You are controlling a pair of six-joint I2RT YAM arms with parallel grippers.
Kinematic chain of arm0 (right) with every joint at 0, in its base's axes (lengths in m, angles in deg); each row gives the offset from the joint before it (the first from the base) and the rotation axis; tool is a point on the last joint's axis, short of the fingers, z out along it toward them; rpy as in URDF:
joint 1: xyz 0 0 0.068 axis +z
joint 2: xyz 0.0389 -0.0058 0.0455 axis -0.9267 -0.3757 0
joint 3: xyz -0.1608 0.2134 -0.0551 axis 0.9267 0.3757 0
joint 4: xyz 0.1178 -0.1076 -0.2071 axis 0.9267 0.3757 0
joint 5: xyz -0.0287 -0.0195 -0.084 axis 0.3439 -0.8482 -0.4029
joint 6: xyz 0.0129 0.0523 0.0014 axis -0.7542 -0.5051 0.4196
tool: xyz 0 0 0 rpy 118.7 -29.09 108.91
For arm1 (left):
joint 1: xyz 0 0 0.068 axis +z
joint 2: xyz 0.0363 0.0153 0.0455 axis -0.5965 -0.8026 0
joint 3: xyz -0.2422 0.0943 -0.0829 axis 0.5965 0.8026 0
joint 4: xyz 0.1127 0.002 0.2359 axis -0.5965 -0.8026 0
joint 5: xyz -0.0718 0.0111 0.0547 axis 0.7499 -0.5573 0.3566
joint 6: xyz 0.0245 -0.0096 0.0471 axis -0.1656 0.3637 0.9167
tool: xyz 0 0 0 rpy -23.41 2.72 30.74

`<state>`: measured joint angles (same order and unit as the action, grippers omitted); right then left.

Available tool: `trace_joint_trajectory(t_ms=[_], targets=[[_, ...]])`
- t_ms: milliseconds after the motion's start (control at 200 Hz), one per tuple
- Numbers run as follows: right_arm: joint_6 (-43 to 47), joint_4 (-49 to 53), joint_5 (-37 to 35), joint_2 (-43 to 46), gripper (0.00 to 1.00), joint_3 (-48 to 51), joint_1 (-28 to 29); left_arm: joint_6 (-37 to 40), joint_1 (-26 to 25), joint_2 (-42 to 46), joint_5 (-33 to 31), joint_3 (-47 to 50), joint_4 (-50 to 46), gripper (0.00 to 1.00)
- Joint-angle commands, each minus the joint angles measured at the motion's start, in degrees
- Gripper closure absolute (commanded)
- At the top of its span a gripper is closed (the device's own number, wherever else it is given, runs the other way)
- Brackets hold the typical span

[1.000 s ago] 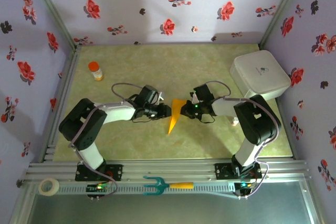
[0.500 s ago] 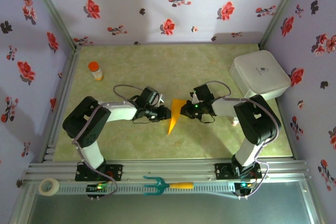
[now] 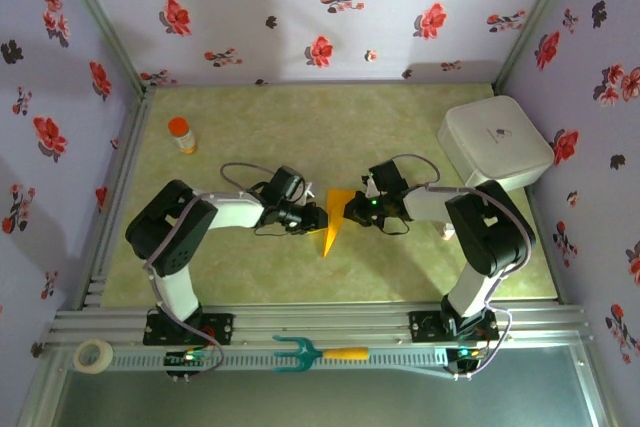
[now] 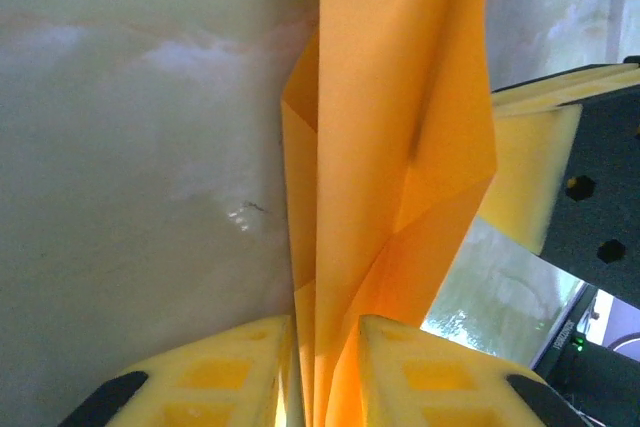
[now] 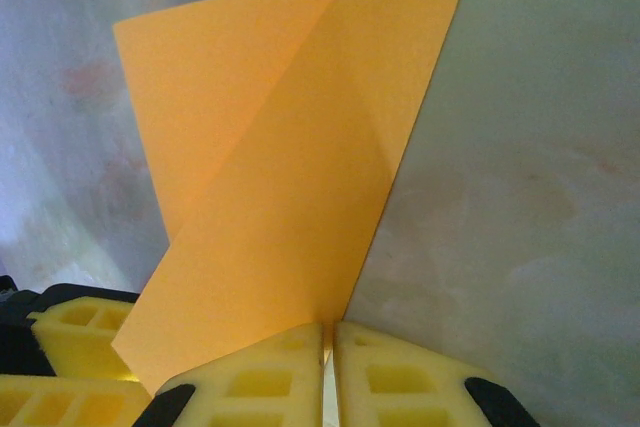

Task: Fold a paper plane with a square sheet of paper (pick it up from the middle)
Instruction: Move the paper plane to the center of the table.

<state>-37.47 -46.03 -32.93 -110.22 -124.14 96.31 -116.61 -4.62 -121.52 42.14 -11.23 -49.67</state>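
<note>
Green tabletop (image 3: 300,137) bears a closed white box (image 3: 495,145); left pincer (image 4: 325,325) and right pincer (image 5: 328,327) clamp the paper plane (image 3: 331,230)

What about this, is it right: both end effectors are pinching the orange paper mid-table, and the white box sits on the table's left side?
Not quite. The top view shows the white box on the table's right side, not the left. The rest holds: the left end effector and the right end effector both pinch the orange paper mid-table.

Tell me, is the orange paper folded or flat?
Folded. The orange paper shows creases and overlapping flaps, and from above it tapers to a point.
</note>
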Motion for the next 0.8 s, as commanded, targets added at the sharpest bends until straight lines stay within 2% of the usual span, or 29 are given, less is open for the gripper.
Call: trace_joint_trajectory(t_ms=[0,400,795], targets=[[-0.13,-0.57,-0.99,-1.33,0.87,0.23,-0.61,-0.04,-0.38,-1.02,2.31,-1.25,1.66,0.75],[-0.44,-1.13,-1.01,-1.32,0.87,0.33,-0.61,-0.82,-0.67,-2.14,3.28,-1.21,1.52,0.75],[-0.7,-1.72,-0.68,-1.32,0.87,0.77,-0.61,-1.64,-0.95,-3.39,4.94,-1.92,3.76,0.79]])
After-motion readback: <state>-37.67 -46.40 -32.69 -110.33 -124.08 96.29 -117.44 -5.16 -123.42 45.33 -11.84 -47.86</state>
